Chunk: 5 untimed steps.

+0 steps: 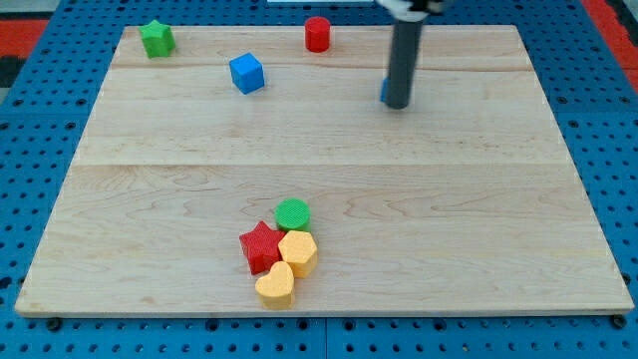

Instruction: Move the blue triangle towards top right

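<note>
My rod comes down from the view's top, and my tip [398,104] rests on the board in the upper right part. A small blue sliver [383,91] shows just left of the rod, touching it; this is the blue triangle, mostly hidden behind the rod. A blue cube [246,73] sits well to the left of my tip.
A green star [157,38] is at the top left and a red cylinder [317,33] at the top middle. Near the bottom middle, a green cylinder [293,213], red star [260,245], yellow hexagon [298,252] and yellow heart [276,285] cluster. The wooden board [478,199] lies on blue pegboard.
</note>
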### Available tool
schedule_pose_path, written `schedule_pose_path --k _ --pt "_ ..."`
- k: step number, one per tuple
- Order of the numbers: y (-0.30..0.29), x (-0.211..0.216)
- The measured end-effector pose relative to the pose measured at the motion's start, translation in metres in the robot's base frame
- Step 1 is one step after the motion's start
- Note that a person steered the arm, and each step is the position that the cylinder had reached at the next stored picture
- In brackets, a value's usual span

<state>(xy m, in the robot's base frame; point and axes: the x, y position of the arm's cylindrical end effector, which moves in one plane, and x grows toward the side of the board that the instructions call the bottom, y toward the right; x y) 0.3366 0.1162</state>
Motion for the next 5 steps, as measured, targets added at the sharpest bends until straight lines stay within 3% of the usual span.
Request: schedule_pose_path --k 1,2,5 --pt "0.026 -0.031" --pt "0.030 -0.027" --pt "-0.061 -0.021"
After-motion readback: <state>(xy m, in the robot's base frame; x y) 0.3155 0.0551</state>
